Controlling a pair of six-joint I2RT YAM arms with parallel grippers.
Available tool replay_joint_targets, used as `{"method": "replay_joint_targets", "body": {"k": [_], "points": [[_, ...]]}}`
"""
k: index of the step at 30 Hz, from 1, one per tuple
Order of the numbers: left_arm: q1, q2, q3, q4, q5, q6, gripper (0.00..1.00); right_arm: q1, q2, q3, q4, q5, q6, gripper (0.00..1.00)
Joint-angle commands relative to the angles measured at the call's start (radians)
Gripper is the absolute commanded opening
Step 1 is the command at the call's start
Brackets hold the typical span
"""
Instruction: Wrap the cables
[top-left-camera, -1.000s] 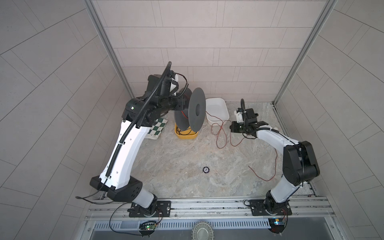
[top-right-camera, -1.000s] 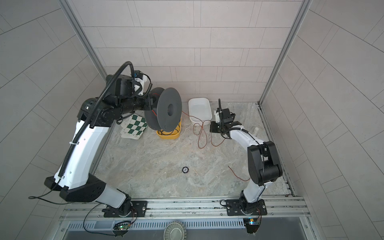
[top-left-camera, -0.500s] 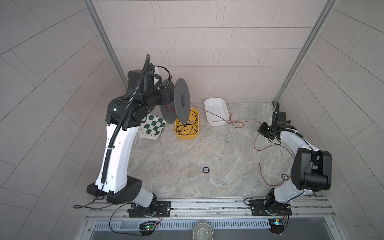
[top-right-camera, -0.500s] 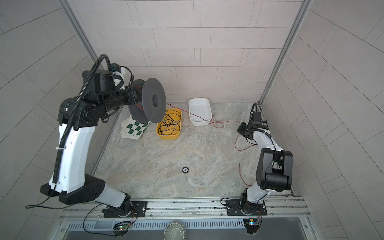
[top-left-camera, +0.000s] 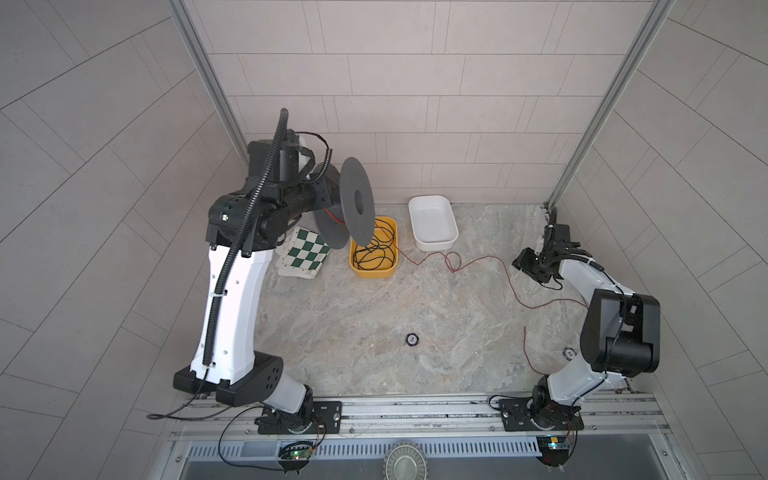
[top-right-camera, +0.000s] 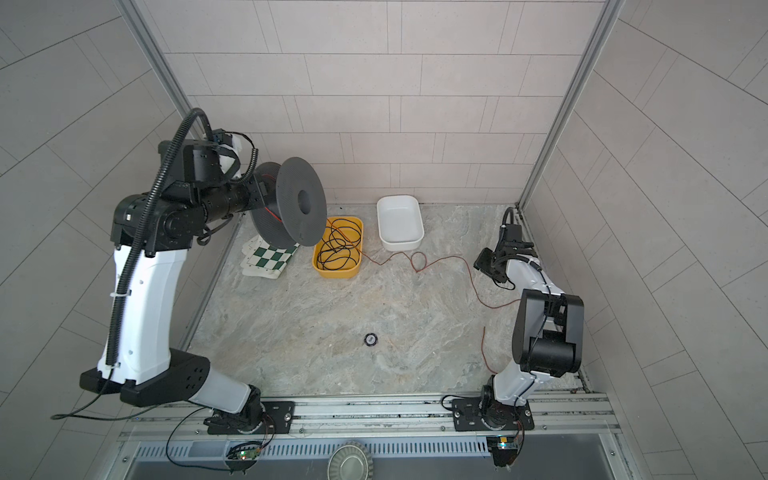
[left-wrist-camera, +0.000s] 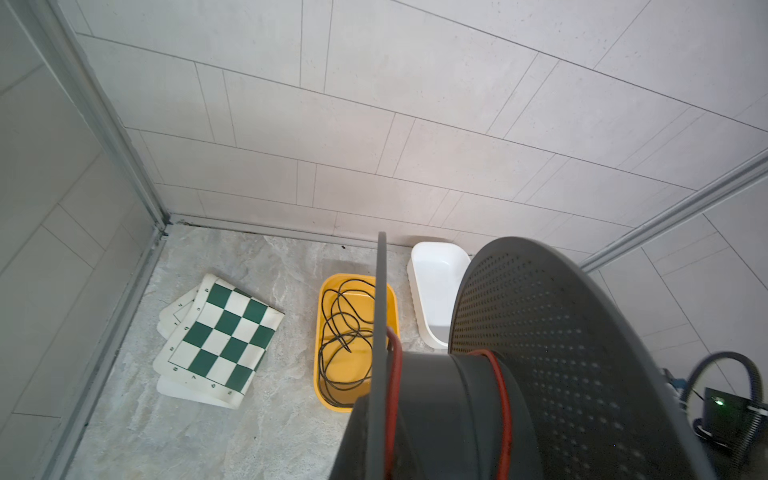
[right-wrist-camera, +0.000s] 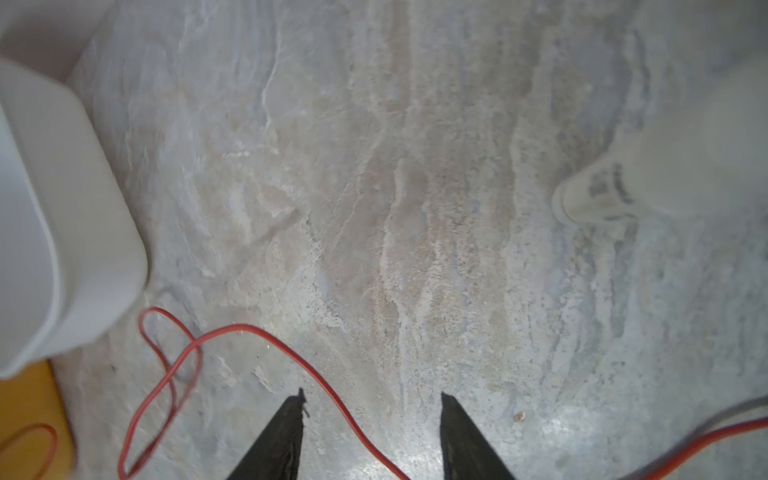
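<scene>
One red wire (right-wrist-camera: 245, 327) is wound partly on one spool (top-left-camera: 356, 208), carried by the closed left fingers near one yellow tray (top-left-camera: 374, 272). Right of the tray it is laid along the bench (top-left-camera: 353, 324), loose between the two parted right fingers (right-wrist-camera: 286, 432).

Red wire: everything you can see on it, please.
The red wire is thin, limp, plastic-coated by its look. A couple of turns sit on the hub of the dark spool, held off the table. From there it drops across the yellow tray, lies slack on the table, makes a small loop before the white tub, passes unclamped between the open fingers of the right gripper, and trails toward that arm's base.
</scene>
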Motion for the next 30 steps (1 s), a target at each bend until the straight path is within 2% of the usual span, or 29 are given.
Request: {"method": "replay_joint_targets", "body": {"k": [1,6,10,12,15,18,24,30], "points": [[0.001,-0.026,0.000,0.075,0.044,-0.037,0.00,0.061,-0.056,0.009,-0.008,0.034,-0.069,0.65],[0.000,-0.019,-0.005,0.076,0.076,-0.055,0.00,0.184,-0.130,0.001,0.031,0.074,-0.137,0.81],[0.000,-0.019,-0.023,0.088,0.112,-0.073,0.00,0.261,-0.190,-0.047,0.157,-0.049,-0.180,0.87],[0.000,-0.016,-0.026,0.091,0.127,-0.083,0.00,0.302,-0.218,-0.108,0.282,-0.119,-0.204,0.87],[-0.001,-0.015,-0.029,0.098,0.138,-0.087,0.00,0.365,-0.242,-0.192,0.475,-0.134,-0.194,0.88],[0.000,-0.010,-0.027,0.101,0.156,-0.093,0.00,0.418,-0.227,-0.204,0.536,-0.173,-0.208,0.88],[0.000,-0.005,-0.028,0.100,0.186,-0.109,0.00,0.559,-0.236,-0.263,0.673,-0.126,-0.339,0.87],[0.000,-0.010,-0.029,0.101,0.190,-0.111,0.00,0.601,-0.107,-0.255,0.840,-0.220,-0.350,0.85]]}}
